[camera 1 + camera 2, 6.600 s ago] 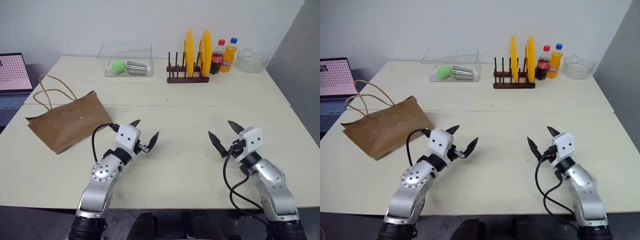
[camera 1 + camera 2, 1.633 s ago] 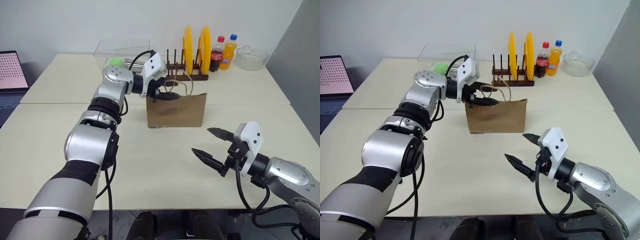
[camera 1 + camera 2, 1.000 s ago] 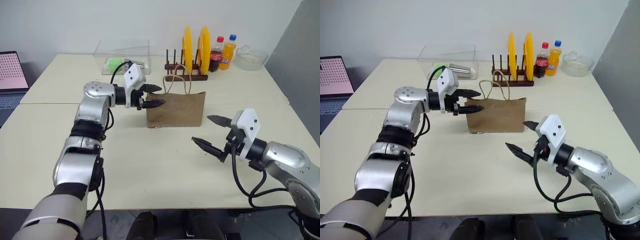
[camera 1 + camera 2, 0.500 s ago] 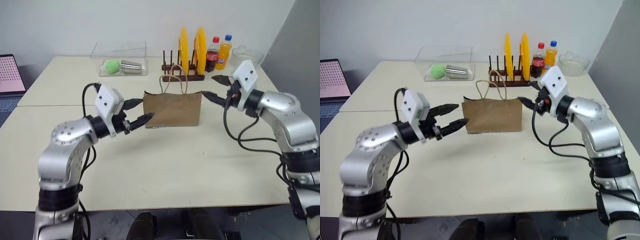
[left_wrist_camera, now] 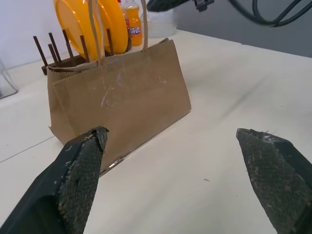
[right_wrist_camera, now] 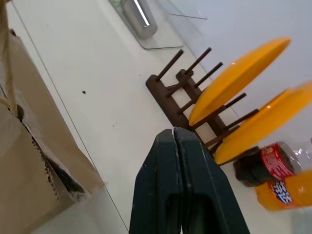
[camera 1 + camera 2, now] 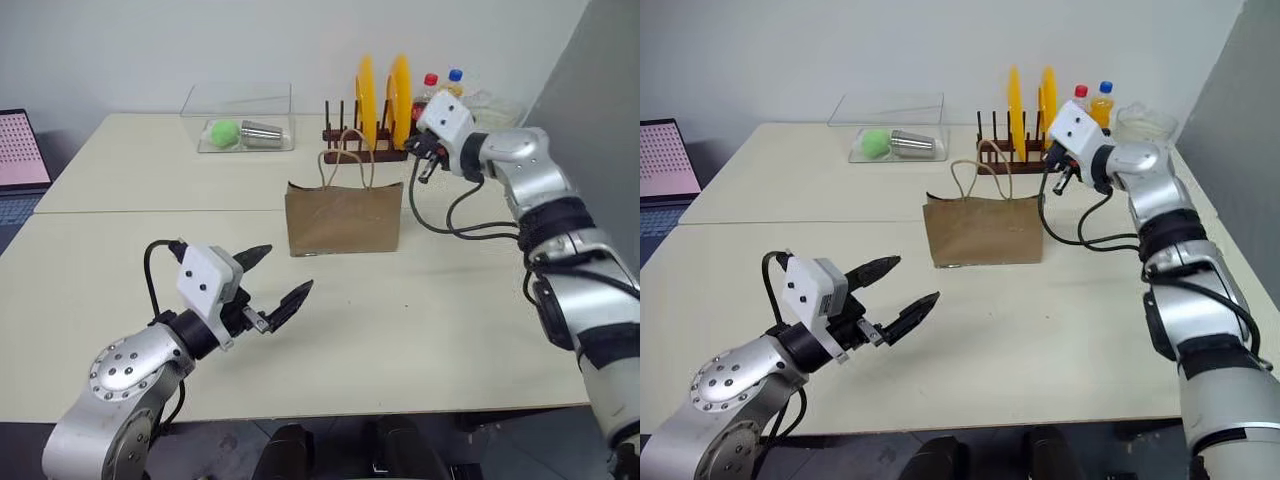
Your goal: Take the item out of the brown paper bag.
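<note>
Right gripper [image 7: 1058, 180] pinched shut, empty, above brown paper bag [image 7: 344, 217] – left gripper [image 7: 273, 287] wide; item unextracted.

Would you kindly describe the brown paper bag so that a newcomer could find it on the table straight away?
Start at the wooden rack holding two yellow plates at the back of the table. Just in front of it stands the bag, upright, alone near the table's middle. It is the only brown paper thing there, with thin loop handles rising from its top.
</note>
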